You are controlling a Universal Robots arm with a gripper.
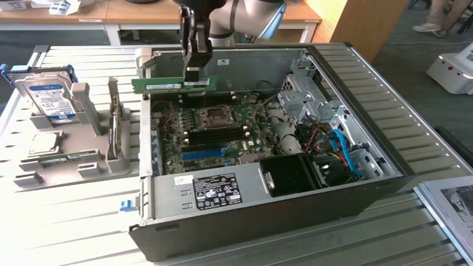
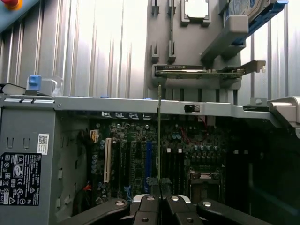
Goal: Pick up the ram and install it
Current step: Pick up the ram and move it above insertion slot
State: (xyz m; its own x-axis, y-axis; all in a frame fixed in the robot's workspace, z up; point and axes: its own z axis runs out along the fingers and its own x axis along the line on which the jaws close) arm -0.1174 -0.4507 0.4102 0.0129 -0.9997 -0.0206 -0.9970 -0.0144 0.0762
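The ram [image 1: 174, 84], a narrow green stick with a white label, hangs level above the left edge of the open computer case [image 1: 384, 160]. My gripper [image 1: 194, 76] is shut on its top edge, to the right of its middle in the exterior view. The ram is over the motherboard [image 1: 214, 130], well above the black memory slots [image 1: 216, 134]. In the wrist view the ram [image 2: 159, 136] shows edge-on as a thin upright strip held between the fingers [image 2: 149, 202] of my gripper [image 2: 159, 197], with the motherboard [image 2: 140, 154] below it.
A grey holder [image 1: 74, 160] on the exterior view's left carries a hard drive [image 1: 48, 97], an upright expansion card [image 1: 114, 130] and a processor chip [image 1: 46, 144]. Inside the case are the power supply [image 1: 214, 191], a black fan shroud [image 1: 296, 174] and blue cables [image 1: 344, 149].
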